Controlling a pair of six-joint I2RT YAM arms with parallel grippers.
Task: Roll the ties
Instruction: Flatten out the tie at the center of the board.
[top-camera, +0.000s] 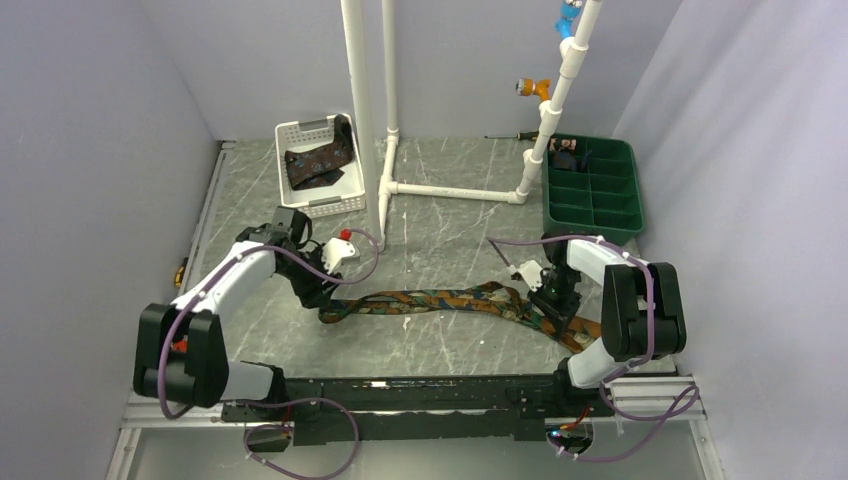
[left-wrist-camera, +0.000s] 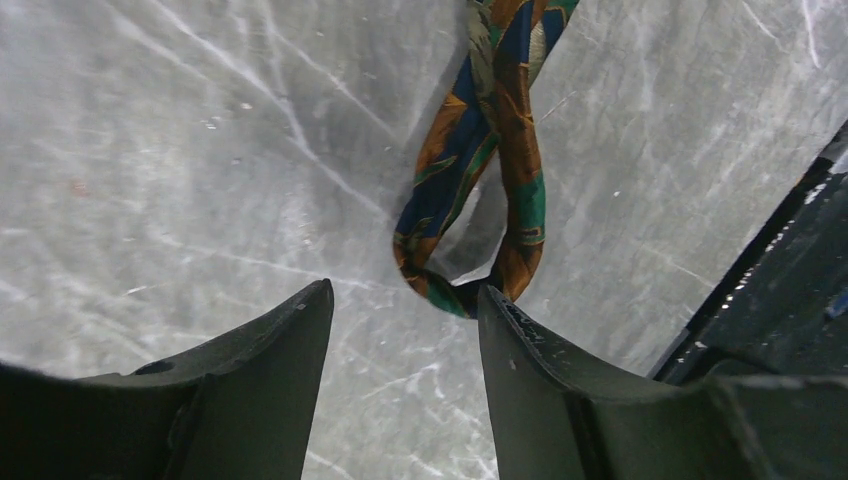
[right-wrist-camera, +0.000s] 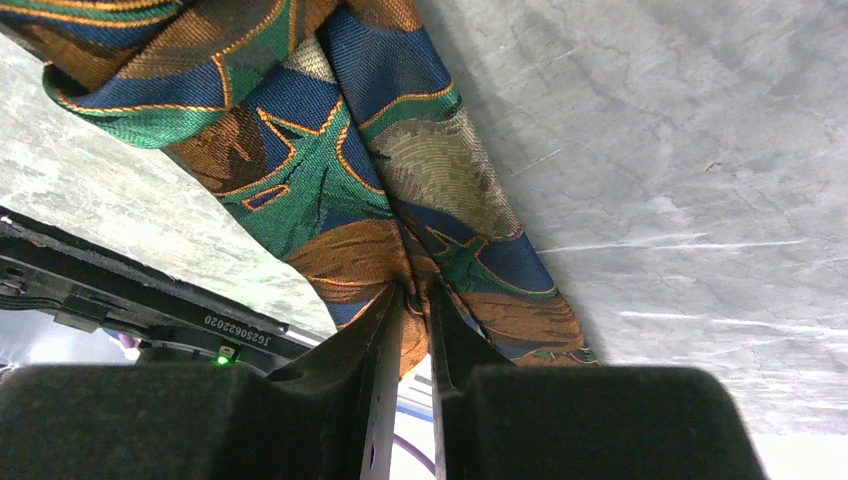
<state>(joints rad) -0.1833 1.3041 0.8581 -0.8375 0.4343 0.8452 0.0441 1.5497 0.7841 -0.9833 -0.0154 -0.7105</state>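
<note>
**A:** From here, what can't you make out?

**B:** The right gripper (top-camera: 553, 300) mostly. Its own wrist covers its fingertips from above, and the wide end of the patterned tie (top-camera: 430, 300) runs under that arm and out of sight. There's also something dark in a back compartment of the green tray (top-camera: 600, 215), too small to name.

**A:** And up close?

**B:** Up close the right gripper (right-wrist-camera: 415, 295) is clamped on the patterned tie (right-wrist-camera: 350, 170). The jaws are nearly together, with orange fabric pinched in the slit. That arm is folded tight, elbow high, wrist tipped down near the table's front rail.

**A:** The left side?

**B:** The left arm reaches forward, then bends inward, with the left gripper (top-camera: 322, 295) aimed down at the tie's other end. Its jaws stand apart. The tie's folded loop (left-wrist-camera: 470, 200) lies on the marble table (left-wrist-camera: 180, 150) just ahead of the fingers (left-wrist-camera: 270, 380), below their tips. Nothing is held there.

**A:** Any other ties?

**B:** A second tie (top-camera: 320, 160) sits bunched in the white basket (top-camera: 300, 135), partly behind the white pipe frame (top-camera: 390, 130).
</note>
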